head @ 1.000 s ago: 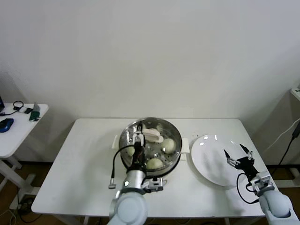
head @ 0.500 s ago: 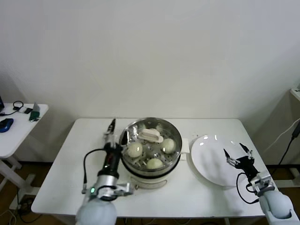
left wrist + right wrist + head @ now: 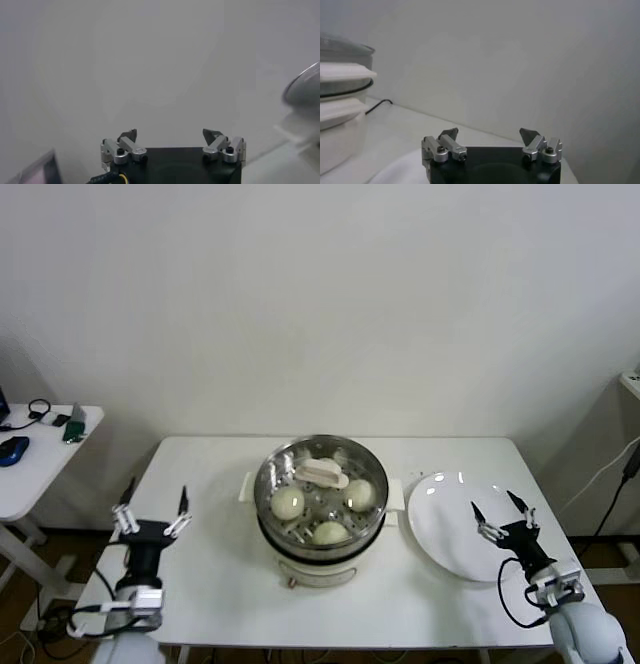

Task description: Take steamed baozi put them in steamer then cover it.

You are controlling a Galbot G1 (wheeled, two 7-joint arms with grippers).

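Left gripper (image 3: 151, 511), fingers spread, empty, at the table's (image 3: 200, 584) left edge. Centre: steamer (image 3: 320, 502) with cover (image 3: 321, 473) on it, three steamed baozi (image 3: 288, 503) showing through the glass. Right: white plate (image 3: 450, 529); right gripper (image 3: 502, 517), spread, empty, above its outer rim.

Table: rectangular white tabletop (image 3: 200, 564) — set against a plain white wall (image 3: 320, 294).
Plate: flat round white plate (image 3: 445, 519) on the table's right part.
Side table: small white table (image 3: 30, 474) at far left — dark gadgets and cables on it.
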